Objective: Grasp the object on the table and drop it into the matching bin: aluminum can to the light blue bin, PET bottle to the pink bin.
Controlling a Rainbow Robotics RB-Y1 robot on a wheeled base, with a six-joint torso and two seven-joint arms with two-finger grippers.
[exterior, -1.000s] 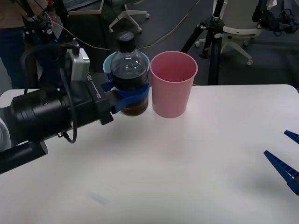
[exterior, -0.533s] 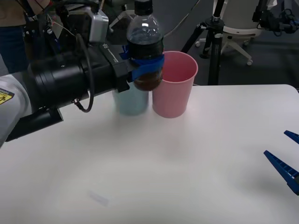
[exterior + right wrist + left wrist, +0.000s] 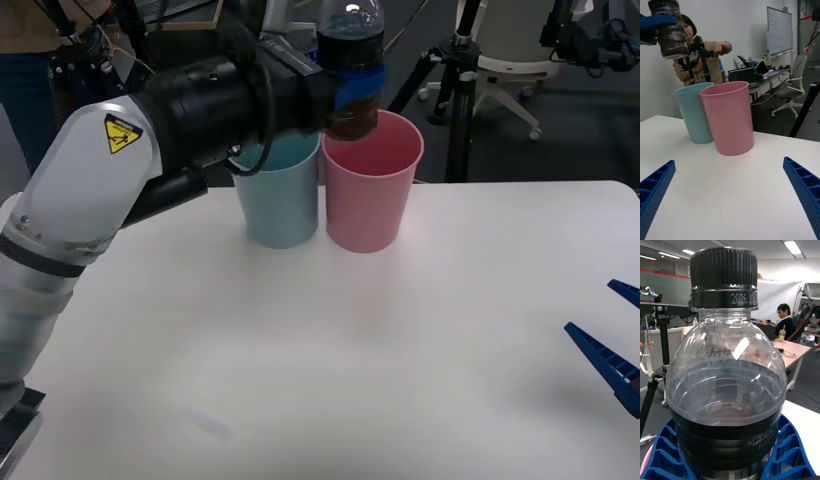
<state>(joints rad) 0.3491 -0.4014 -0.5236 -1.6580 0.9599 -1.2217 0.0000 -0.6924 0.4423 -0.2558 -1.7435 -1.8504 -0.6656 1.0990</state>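
My left gripper [image 3: 355,82] is shut on the PET bottle [image 3: 350,50], a clear ribbed bottle of dark liquid, held upright in the air over the near-left rim of the pink bin [image 3: 371,180]. The bottle's black cap [image 3: 723,275] stands up before the left wrist camera, and the blue fingers [image 3: 788,453] wrap its body [image 3: 726,390]. From the right wrist the bottle [image 3: 670,32] hangs above the light blue bin [image 3: 694,112], which stands touching the pink bin [image 3: 732,118]. The light blue bin [image 3: 280,195] sits left of the pink one on the table [image 3: 400,340]. My right gripper [image 3: 612,340] rests open at the table's right edge.
A black tripod [image 3: 455,80] and office chairs [image 3: 510,60] stand on the floor behind the table. A person [image 3: 696,56] sits at a desk beyond the bins. The wide white tabletop stretches bare in front of the bins.
My left arm has lifted the bottle and carried it right, from in front of the light blue bin to above the pink bin's rim. The right gripper has not moved.
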